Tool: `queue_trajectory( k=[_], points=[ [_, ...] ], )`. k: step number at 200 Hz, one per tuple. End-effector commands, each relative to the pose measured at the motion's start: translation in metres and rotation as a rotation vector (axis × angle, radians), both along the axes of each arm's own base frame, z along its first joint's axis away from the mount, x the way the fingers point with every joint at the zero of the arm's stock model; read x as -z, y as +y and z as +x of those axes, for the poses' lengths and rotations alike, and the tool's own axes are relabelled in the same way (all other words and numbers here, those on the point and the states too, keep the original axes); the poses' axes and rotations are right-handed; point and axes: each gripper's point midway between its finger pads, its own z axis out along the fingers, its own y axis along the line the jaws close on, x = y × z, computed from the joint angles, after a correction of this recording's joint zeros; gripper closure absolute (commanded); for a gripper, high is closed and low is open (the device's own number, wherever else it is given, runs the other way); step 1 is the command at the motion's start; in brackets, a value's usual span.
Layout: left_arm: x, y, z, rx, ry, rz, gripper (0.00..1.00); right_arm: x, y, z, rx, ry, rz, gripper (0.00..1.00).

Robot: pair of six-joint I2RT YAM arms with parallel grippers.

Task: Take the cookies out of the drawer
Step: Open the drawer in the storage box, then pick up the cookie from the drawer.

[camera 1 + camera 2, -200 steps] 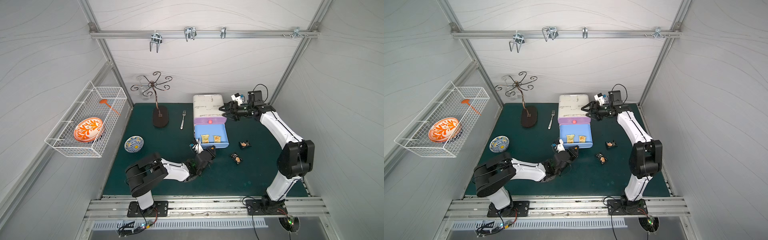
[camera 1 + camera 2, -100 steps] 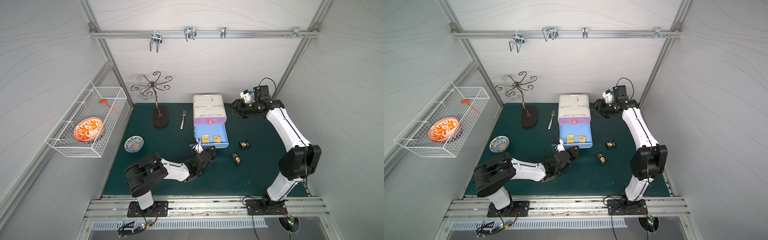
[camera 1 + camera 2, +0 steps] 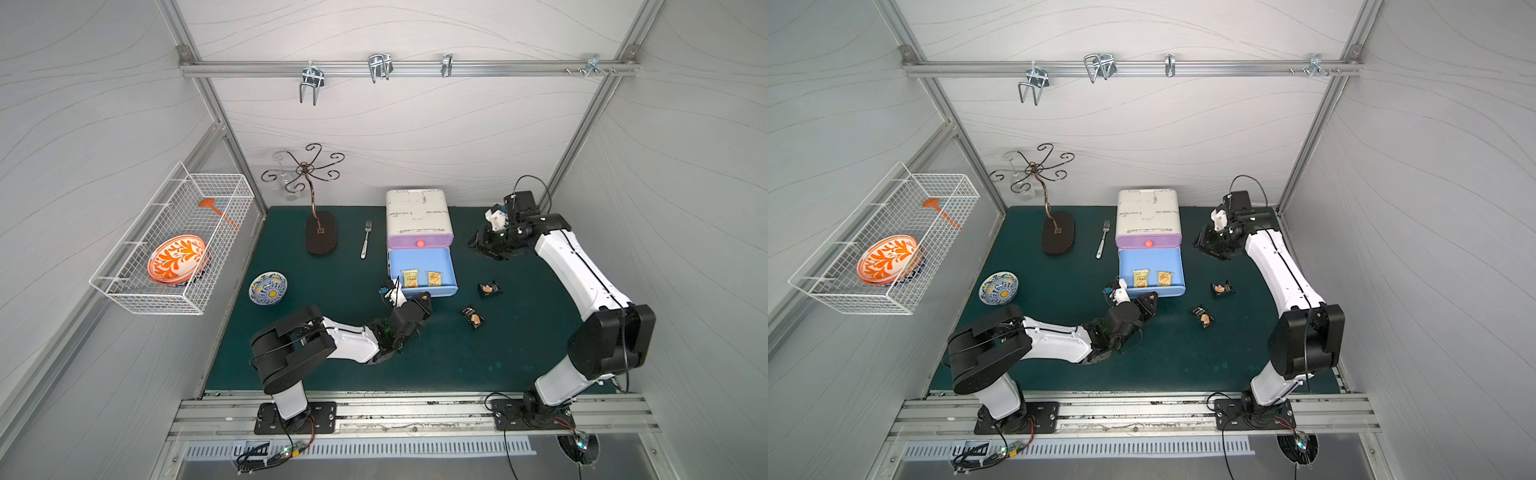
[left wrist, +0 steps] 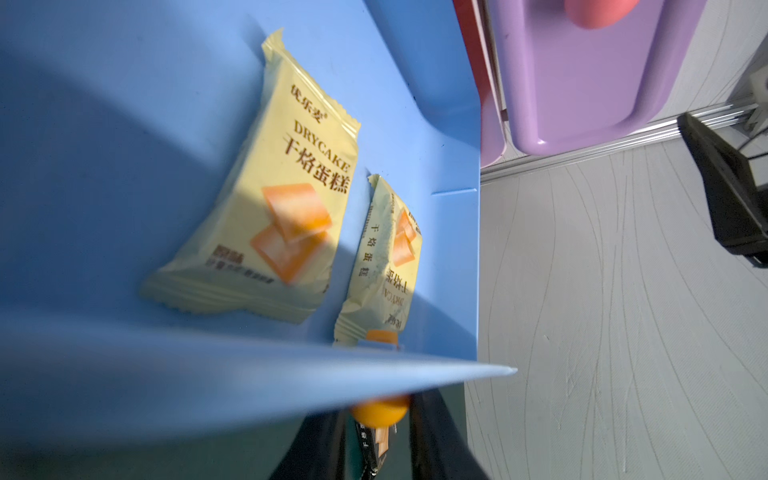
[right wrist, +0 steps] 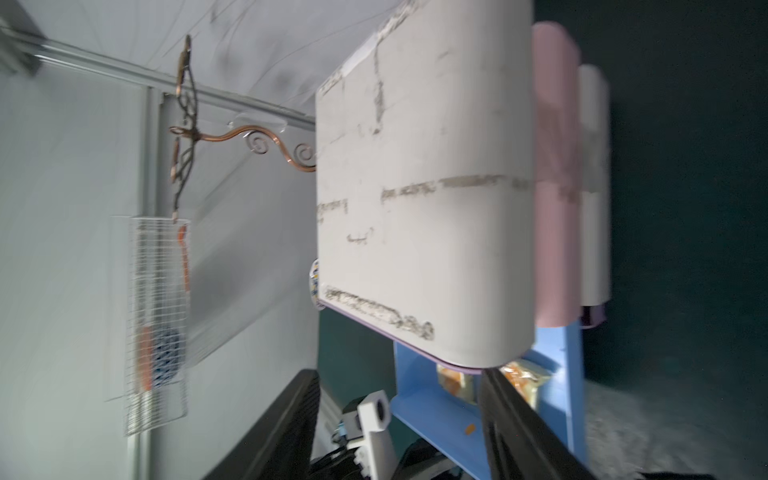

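The blue drawer [image 3: 420, 259] [image 3: 1152, 259] stands pulled out of the white cabinet [image 3: 415, 212]. Two pale yellow cookies [image 3: 410, 278] [image 3: 434, 278] lie inside near its front wall, also seen in the left wrist view [image 4: 286, 199] [image 4: 388, 257]. Two black cookies [image 3: 489, 289] [image 3: 472, 317] lie on the green mat to the drawer's right. My left gripper [image 3: 423, 300] [image 4: 378, 419] is shut on the drawer's orange knob [image 4: 379, 409]. My right gripper [image 3: 477, 246] [image 5: 399, 376] hangs open and holds nothing, just right of the cabinet.
A purple drawer [image 3: 419, 240] above the blue one is shut. A fork [image 3: 365, 245], a curly hook stand [image 3: 320, 232] and a patterned bowl [image 3: 268, 288] stand left of the cabinet. A wire basket [image 3: 208, 195] with an orange plate hangs on the left wall.
My right gripper has left the cabinet's top right corner, swung right and come up a little beside the cabinet, with its jaws wider apart. The left arm and the drawer have not moved.
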Motion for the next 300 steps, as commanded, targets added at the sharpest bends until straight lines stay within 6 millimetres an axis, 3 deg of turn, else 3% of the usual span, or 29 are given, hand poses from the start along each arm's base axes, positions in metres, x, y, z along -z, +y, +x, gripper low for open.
queue_trajectory(
  k=[1, 26, 63, 78, 96, 109, 140, 159, 199, 252, 300],
  points=[
    [-0.004, -0.010, -0.004, 0.040, 0.001, -0.011, 0.82, 0.051, -0.045, -0.038, 0.066, 0.119, -0.267, 0.42],
    [-0.005, -0.010, -0.005, 0.041, 0.001, -0.011, 0.83, 0.075, -0.036, -0.061, -0.011, 0.119, -0.354, 0.53],
    [-0.004, -0.010, -0.005, 0.043, 0.002, -0.014, 0.83, 0.091, -0.025, -0.077, -0.113, 0.084, -0.436, 0.58],
    [-0.004, -0.010, -0.005, 0.042, 0.003, -0.015, 0.83, 0.096, -0.013, -0.081, -0.149, 0.081, -0.373, 0.57],
    [-0.004, -0.008, -0.004, 0.037, 0.005, -0.018, 0.83, 0.107, -0.004, -0.085, -0.180, 0.127, -0.300, 0.45],
    [-0.004, -0.007, -0.003, 0.033, 0.006, -0.021, 0.83, 0.111, -0.004, -0.083, -0.174, 0.129, -0.242, 0.35],
    [-0.007, -0.009, 0.000, 0.035, 0.001, -0.024, 0.83, 0.107, -0.006, -0.070, -0.152, 0.131, -0.010, 0.26],
    [-0.008, -0.009, 0.001, 0.036, 0.002, -0.029, 0.83, 0.109, 0.004, -0.062, -0.206, 0.136, 0.098, 0.22],
    [-0.010, -0.011, 0.004, 0.041, 0.006, -0.036, 0.83, 0.107, -0.003, -0.038, -0.212, 0.151, 0.350, 0.20],
    [-0.016, -0.018, 0.008, 0.058, 0.000, -0.054, 0.83, 0.135, -0.007, -0.035, -0.245, 0.176, 0.372, 0.19],
    [-0.015, -0.019, 0.009, 0.064, 0.006, -0.062, 0.83, 0.151, 0.002, -0.039, -0.297, 0.195, 0.418, 0.18]
  ],
)
